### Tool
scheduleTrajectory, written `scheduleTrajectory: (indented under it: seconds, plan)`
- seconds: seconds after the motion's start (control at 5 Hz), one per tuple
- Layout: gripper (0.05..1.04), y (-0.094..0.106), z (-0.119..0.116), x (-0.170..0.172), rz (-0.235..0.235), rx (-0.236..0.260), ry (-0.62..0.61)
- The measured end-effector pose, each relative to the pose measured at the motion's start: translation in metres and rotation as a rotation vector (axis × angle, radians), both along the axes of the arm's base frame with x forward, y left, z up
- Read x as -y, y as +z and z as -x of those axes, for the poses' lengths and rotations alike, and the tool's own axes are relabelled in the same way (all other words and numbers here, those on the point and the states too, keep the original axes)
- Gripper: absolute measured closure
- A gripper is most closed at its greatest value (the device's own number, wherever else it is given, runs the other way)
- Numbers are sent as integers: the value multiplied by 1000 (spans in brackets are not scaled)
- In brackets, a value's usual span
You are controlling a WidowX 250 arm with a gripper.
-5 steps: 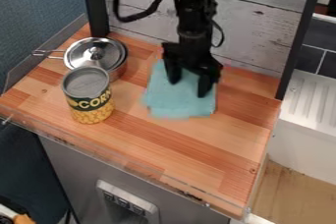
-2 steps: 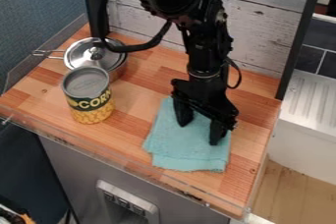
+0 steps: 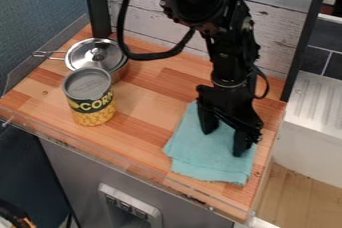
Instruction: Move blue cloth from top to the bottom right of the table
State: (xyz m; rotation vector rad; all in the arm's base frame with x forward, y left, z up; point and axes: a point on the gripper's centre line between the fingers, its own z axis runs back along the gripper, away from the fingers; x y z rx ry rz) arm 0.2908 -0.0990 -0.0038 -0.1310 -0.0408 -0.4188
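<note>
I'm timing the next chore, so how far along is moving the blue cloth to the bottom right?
Looks done: the folded light-blue cloth lies at the lower right of the striped wooden table, just short of the corner.
In hand: the black two-finger gripper rests on it, fingers apart.
Left: probably lifting clear, perhaps after a small nudge toward the corner.

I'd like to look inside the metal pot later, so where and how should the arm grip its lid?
Probably by the knob at its middle, coming down from above: the lid lies roughly level with the knob raised on top, while the corn can stands close on the camera's side.
</note>
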Motion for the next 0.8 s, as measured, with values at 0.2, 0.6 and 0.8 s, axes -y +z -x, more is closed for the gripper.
scheduleTrajectory:
  seconds: [0.2,0.6,0.8]
  plan:
    - [85,3,7,2,-27,-18,-22]
    - [83,65,13,2,-82,87,-15]
    - [83,78,15,-2,-112,103,0]
